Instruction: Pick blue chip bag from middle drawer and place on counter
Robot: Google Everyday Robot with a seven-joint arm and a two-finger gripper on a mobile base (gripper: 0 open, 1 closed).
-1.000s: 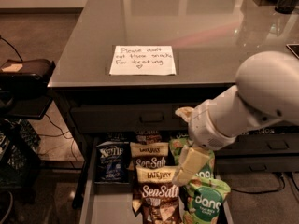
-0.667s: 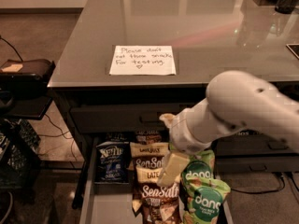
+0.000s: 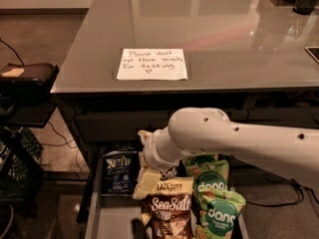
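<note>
The blue chip bag (image 3: 119, 171) stands upright at the back left of the open middle drawer (image 3: 110, 219), its white lettering facing me. My gripper (image 3: 142, 160) hangs just to the right of the bag, at the end of the white arm (image 3: 234, 139) that reaches in from the right. Its cream fingers (image 3: 148, 182) are spread and hold nothing. The arm hides the tops of the bags in the middle row. The grey counter (image 3: 209, 29) lies above the drawer.
A white handwritten note (image 3: 152, 63) lies on the counter near its front edge. Brown-and-cream Sea Salt bags (image 3: 167, 208) fill the drawer's middle row and green dang bags (image 3: 215, 203) its right row. A dark box (image 3: 27, 76) and cables sit to the left.
The arm has swung left and lowered over the drawer. The gripper has moved from above the middle and right rows to right beside the blue chip bag.
</note>
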